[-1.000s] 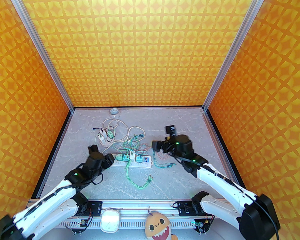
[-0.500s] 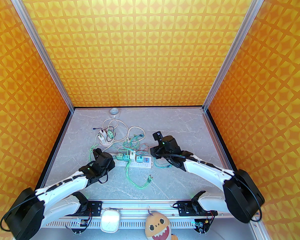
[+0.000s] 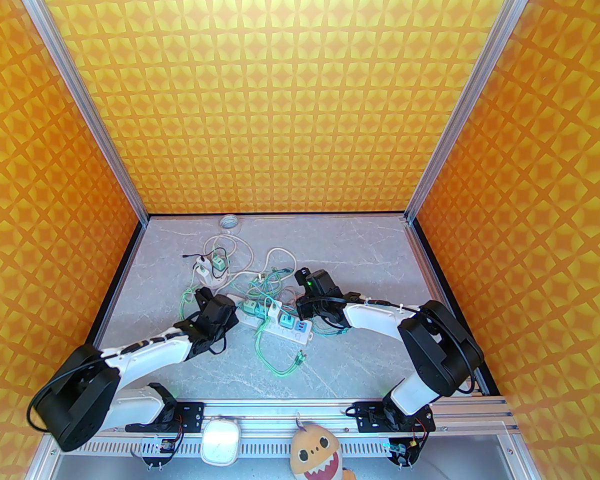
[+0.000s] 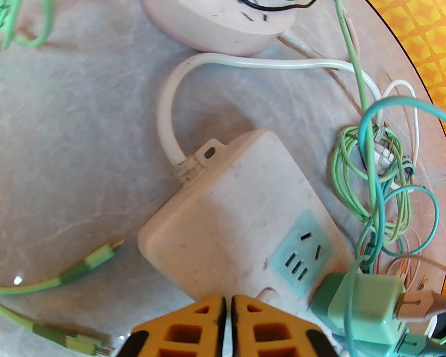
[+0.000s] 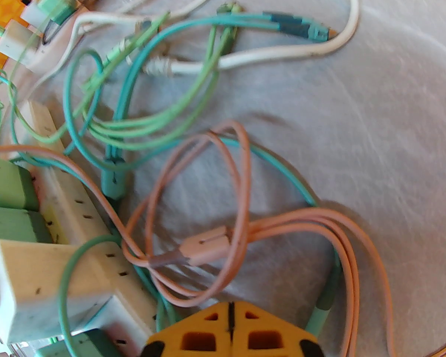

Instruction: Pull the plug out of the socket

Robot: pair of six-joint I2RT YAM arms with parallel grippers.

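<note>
The white socket strip (image 4: 226, 206) is laid centrally on the counter (image 3: 360, 268), partly buried under tangled cables (image 5: 301, 218). A mint-green plug (image 4: 364, 303) is seated in it, its lower part cropped. The left pincer (image 4: 228, 303) and right pincer (image 5: 230, 307) are closed, empty.

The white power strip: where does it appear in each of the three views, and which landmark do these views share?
Top external: the white power strip lies at the table's centre, between the two arms.
Left wrist: it is at the centre, its cord leaving up-left.
Right wrist: it runs along the left side, under loose cables.
Shared landmark: the pale green plug seated in the strip.
</note>
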